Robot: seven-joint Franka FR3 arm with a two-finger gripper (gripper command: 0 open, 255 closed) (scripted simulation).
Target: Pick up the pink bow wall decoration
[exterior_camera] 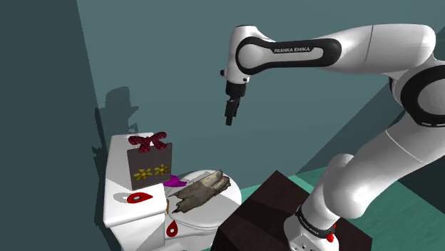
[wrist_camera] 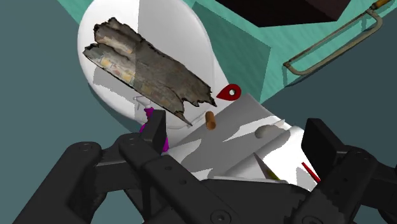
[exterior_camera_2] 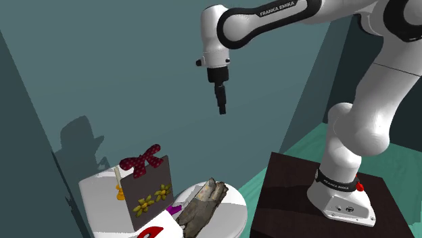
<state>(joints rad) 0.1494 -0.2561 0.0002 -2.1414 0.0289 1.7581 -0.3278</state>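
The bow [exterior_camera: 147,141] is dark pink with dots and sits at the top of a dark upright panel [exterior_camera: 151,165] painted with yellow flowers. The panel stands on the white toilet [exterior_camera: 118,164] near its tank. In the second exterior view the bow [exterior_camera_2: 141,161] tops the same panel. My gripper [exterior_camera: 229,118] hangs in the air well above the toilet, off toward the shoulder view's right of the bow, pointing down. In the second exterior view the gripper [exterior_camera_2: 221,108] is high over the toilet lid. In the wrist view the gripper [wrist_camera: 232,149] has its fingers apart, with nothing between them.
A ragged grey-brown slab [exterior_camera: 200,191] lies on the toilet lid [wrist_camera: 172,25]. A small purple piece [exterior_camera: 173,182] lies beside the slab, and red teardrop marks [exterior_camera: 140,197] show on the toilet. The dark stand [exterior_camera: 264,214] rests on a teal floor. Dark teal walls close in behind.
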